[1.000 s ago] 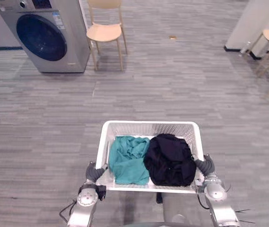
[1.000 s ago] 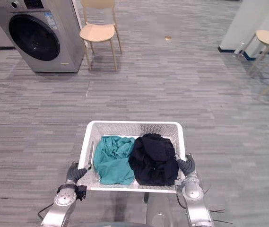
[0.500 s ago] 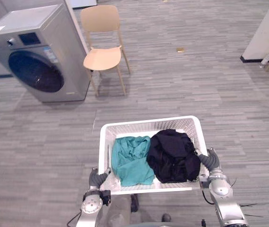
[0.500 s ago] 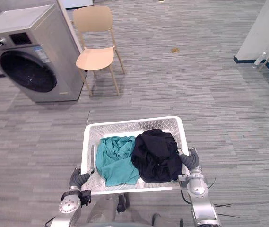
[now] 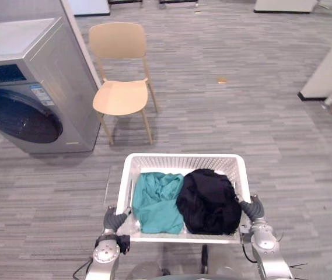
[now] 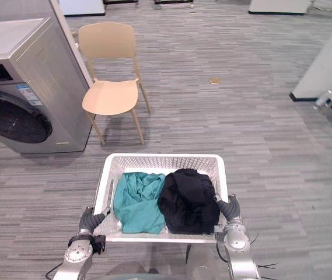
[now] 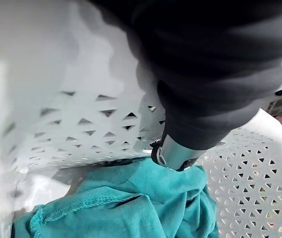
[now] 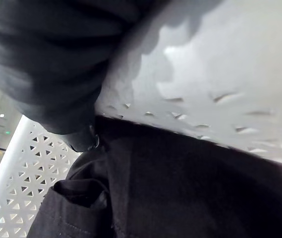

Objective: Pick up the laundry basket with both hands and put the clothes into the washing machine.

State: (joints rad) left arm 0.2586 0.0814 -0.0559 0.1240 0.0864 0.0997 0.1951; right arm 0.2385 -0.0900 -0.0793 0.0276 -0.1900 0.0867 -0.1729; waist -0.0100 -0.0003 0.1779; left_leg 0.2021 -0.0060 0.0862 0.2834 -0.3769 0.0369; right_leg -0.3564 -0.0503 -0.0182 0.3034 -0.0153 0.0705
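Basket (image 5: 183, 158): white perforated plastic, slight gloss. Teal cloth (image 5: 157, 202): matt knit, stitched hem. Black cloth (image 5: 208, 202): matt. Washer (image 5: 49, 81) upper left: satin grey metal, glossy dark door. Chair (image 5: 121, 97): smooth pale wood. Floor (image 5: 247, 122): matt grey planks.

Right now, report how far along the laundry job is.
Done: the laundry basket is lifted, left hand and right hand gripping its sides. In hand: the carry; the washing machine stands ahead-left, door shut. Left: opening it and loading the teal garment and black garment.

White basket (image 5: 184, 163) — teal, black clothes (image 5: 190, 202) inside; washer (image 5: 28, 87) shut.
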